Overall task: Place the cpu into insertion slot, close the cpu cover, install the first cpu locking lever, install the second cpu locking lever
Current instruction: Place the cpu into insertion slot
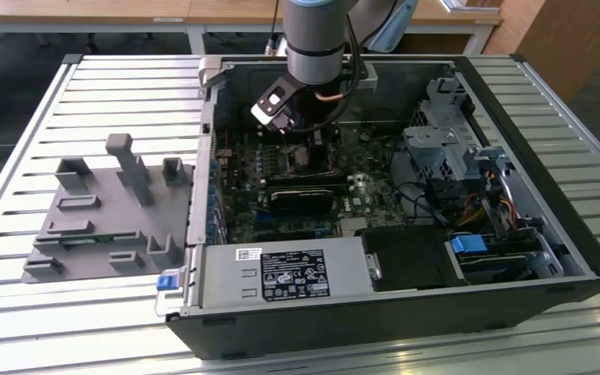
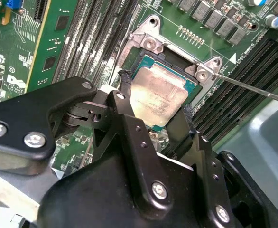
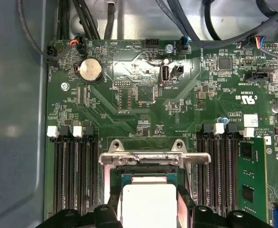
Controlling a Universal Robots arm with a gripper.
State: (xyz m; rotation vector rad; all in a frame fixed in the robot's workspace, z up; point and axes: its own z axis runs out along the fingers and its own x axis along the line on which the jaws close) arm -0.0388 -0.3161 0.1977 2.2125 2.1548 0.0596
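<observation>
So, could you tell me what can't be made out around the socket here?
- Whether the cpu sits in the insertion slot: both wrist views, cpu and fingers cover its centre.
- Part of the cpu: first wrist view, cut off by the frame edge.
- A locking lever: second wrist view, its end runs off frame.

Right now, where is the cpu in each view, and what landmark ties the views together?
Exterior view: hidden under the gripper, deep in the open case.
Second wrist view: the cpu, held between the fingers, beside the memory slots.
First wrist view: the cpu, between the fingers, memory slots on both sides.
Shared landmark: the gripper.
</observation>
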